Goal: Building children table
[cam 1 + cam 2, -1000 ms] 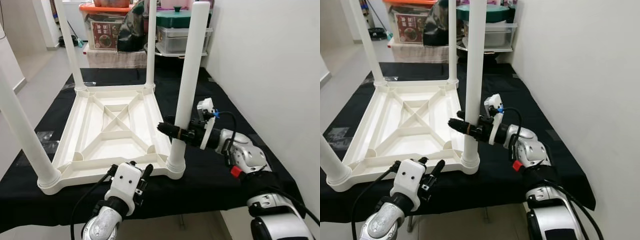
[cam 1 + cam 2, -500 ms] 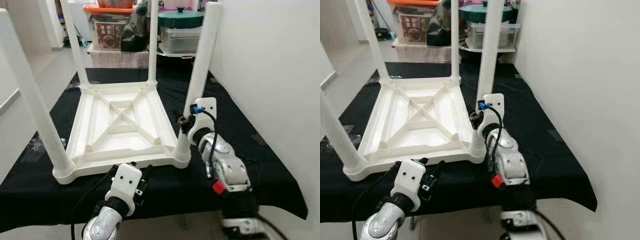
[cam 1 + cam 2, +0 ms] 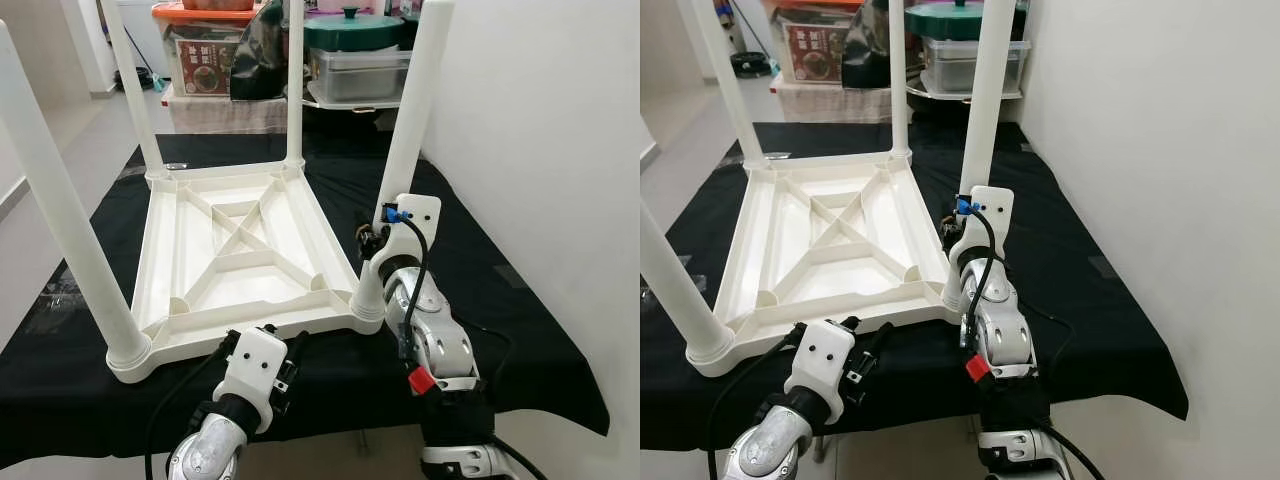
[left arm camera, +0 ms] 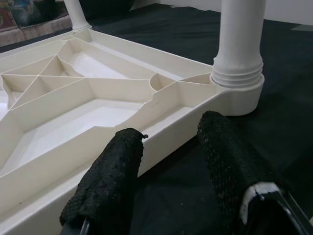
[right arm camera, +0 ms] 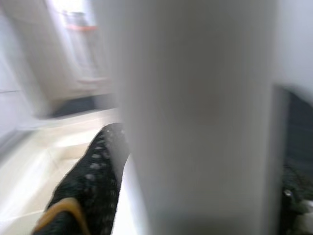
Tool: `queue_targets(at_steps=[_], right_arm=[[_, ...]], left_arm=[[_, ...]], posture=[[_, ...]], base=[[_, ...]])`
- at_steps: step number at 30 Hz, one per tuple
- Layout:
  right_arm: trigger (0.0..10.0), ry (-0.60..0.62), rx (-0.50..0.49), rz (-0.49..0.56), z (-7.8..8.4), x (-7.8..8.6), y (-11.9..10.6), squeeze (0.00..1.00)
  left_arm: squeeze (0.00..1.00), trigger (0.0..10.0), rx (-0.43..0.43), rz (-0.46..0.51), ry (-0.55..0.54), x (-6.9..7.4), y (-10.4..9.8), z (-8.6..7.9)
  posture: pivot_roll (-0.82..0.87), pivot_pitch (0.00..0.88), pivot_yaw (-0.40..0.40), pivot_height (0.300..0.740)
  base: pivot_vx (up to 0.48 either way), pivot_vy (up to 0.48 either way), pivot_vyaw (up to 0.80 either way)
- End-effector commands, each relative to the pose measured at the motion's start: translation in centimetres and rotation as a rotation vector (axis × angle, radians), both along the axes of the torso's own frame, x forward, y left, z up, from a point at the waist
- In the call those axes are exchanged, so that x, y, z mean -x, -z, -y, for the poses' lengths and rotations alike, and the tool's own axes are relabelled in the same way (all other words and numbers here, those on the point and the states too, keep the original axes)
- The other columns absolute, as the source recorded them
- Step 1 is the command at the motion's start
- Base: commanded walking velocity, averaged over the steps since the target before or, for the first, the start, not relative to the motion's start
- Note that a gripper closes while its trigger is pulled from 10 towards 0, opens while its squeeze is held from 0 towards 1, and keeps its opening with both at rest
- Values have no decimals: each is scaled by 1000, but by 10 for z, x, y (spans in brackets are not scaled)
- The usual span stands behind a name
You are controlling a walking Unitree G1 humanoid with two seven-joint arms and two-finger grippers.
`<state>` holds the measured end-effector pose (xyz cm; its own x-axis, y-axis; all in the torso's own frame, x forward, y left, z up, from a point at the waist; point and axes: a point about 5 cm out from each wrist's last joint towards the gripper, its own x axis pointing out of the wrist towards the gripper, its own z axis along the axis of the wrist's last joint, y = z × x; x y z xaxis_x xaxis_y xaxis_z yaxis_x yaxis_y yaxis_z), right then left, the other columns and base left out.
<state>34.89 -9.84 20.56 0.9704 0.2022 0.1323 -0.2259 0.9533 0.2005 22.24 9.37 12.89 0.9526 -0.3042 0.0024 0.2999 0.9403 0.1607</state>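
Left wrist view puts the left gripper (image 4: 168, 161) nearest, its rough black fingers (image 4: 112, 181) spread apart at the black cloth's (image 3: 530, 330) front edge, just short of the ribbed white plastic table (image 3: 240, 260) lying upside down. Beyond it, the right gripper (image 3: 372, 243) clamps the smooth round leg (image 3: 410, 130) at the near right corner, probably to seat it.

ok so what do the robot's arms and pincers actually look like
Both arms are silver metal with rounded joints. Each wrist carries a white boxy housing fed by black cables. The right arm has a red tab and a blue connector. The left pincer has two long black fingers with a rough, knobbly covering; the right pincer looks black too.
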Motion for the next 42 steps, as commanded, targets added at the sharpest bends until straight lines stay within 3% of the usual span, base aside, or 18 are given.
queue_targets(at_steps=[1, 3, 8, 11, 17, 21, 22, 24, 26, 28, 29, 31, 32, 35, 36, 37, 38, 42], right_arm=[[10000, -74, -34, 5, -3, -1, 2, 0], [10000, -322, -59, 30, 12, -3, 5, 0], [10000, -525, -20, 56, 34, -4, 3, 0], [10000, -675, 32, 43, 55, -15, -7, 0], [10000, -797, 33, 51, 49, -20, -15, 0], [10000, -981, 40, 51, 25, -23, -20, 0], [0, -990, 48, 50, 19, -24, -20, 0], [0, -996, 54, 52, 16, -25, -20, 0], [0, -911, 56, 38, 13, -31, -19, 0], [0, -722, 75, 24, 12, -42, -17, 0], [0, -722, 75, 24, 12, -42, -17, 0], [0, -555, 87, 2, 15, -47, -11, 0], [0, -555, 87, 2, 15, -47, -11, 0], [0, -291, 112, -70, 22, -48, 4, 0], [0, -291, 112, -70, 22, -48, 4, 0], [0, -215, 104, -92, 24, -47, 8, 0], [0, -37, 120, -126, 28, -42, 14, 0], [0, 123, 141, -140, 28, -31, 17, 0]], left_arm=[[0, 10000, -14, -14, -5, 0, 5, 0], [0, 10000, -11, -13, -5, -1, 4, 1], [0, 10000, -7, -11, -7, -2, 4, 1], [0, 10000, -2, -9, -9, -2, 4, 3], [0, 10000, 3, -8, -13, -2, 2, 3], [0, 10000, 0, -9, -15, -2, 2, 3], [0, 10000, 0, -7, -15, -2, 2, 3], [0, 10000, 0, -6, -16, -2, 2, 3], [0, 10000, 0, -5, -15, -2, 2, 4], [0, 10000, -1, -6, -16, -2, 2, 4], [0, 10000, -1, -6, -16, -2, 2, 4], [0, 10000, -2, -8, -15, -3, 3, 4], [0, 10000, -2, -8, -15, -3, 3, 4], [0, 10000, -2, -10, -11, -3, 4, 4], [0, 10000, -2, -10, -11, -3, 4, 4], [0, 10000, -3, -11, -9, -3, 5, 4], [0, 10000, -5, -12, -8, -3, 5, 4], [0, 10000, -7, -10, -8, -3, 4, 3]], posture=[[52, 19, -58, 740], [49, 19, -65, 740], [47, 17, -68, 740], [66, 24, -80, 740], [75, 28, -86, 740], [82, 34, -90, 740], [84, 33, -91, 740], [84, 33, -91, 740], [85, 32, -92, 740], [79, 32, -90, 740], [79, 32, -90, 740], [73, 31, -87, 740], [73, 31, -87, 740], [65, 34, -82, 740], [65, 34, -82, 740], [65, 34, -82, 740], [59, 36, -79, 740], [59, 35, -80, 740]], base=[[0, 0, 0], [0, 0, 0], [0, 0, 0], [0, 0, 0], [0, 0, 0], [0, 0, 0], [0, 0, 0], [0, 0, 0], [0, 0, 0], [0, 0, 0], [0, 0, 0], [0, 0, 0], [0, 0, 0], [0, 0, 0], [0, 0, 0], [0, 0, 0], [0, 0, 0], [0, 0, 0]])
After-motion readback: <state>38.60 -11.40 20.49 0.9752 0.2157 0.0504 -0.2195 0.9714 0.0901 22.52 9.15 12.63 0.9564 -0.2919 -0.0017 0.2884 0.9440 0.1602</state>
